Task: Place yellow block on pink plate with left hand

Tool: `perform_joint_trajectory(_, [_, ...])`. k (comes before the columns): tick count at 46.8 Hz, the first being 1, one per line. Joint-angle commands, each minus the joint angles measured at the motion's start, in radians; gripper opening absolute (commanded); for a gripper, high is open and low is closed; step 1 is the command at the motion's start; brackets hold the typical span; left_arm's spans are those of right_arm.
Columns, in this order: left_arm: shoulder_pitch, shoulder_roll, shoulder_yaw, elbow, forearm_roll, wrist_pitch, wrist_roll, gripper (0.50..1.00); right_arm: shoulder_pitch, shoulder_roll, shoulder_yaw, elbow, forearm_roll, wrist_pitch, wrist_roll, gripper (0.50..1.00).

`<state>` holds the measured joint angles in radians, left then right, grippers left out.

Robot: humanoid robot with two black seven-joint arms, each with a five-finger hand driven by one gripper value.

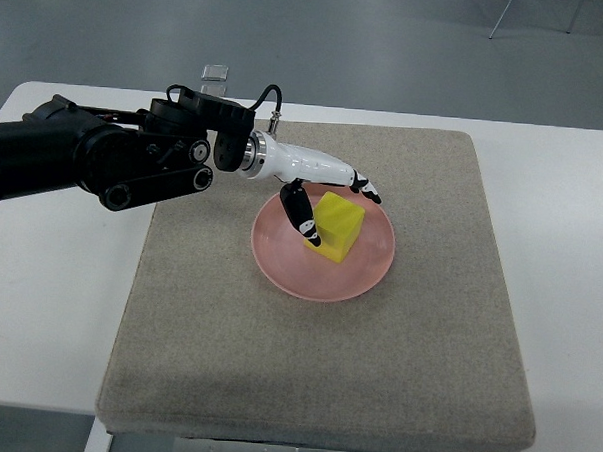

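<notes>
one yellow cube block [339,226] on the round pink plate [323,249]
left hand [328,195] is open around the block, thumb and fingers on opposite sides.

the left arm [94,157] is reaching from the left edge toward frame centre, its left hand [328,192] spreading white, black-tipped fingers [304,218] downward.

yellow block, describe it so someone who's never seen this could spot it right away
On the white table lies a beige mat, with a pink plate near its middle. The yellow block sits in that plate, the left hand around it; it is the only yellow thing.
</notes>
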<state>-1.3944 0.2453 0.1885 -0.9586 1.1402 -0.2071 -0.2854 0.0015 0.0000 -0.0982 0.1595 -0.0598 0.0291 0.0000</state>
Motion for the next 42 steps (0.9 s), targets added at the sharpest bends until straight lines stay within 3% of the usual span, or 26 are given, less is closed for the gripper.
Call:
perform_joint_trajectory(1, [-0.006,0.011,-0.006,0.001,-0.007,0.000,0.000,0.951,0.000,0.000,0.000,0.000,0.000,0.000,0.000,0.924])
perform_joint_trajectory(25, [-0.018,0.129,-0.058,0.038,-0.013,0.002,0.000,0.958,0.000,0.000,0.000,0.000,0.000,0.000,0.000,0.924])
perform_joint_trajectory(42, [0.069,0.112,-0.185,0.383,-0.092,0.018,0.002,0.966,0.000,0.000,0.000,0.000,0.000,0.000,0.000,0.924])
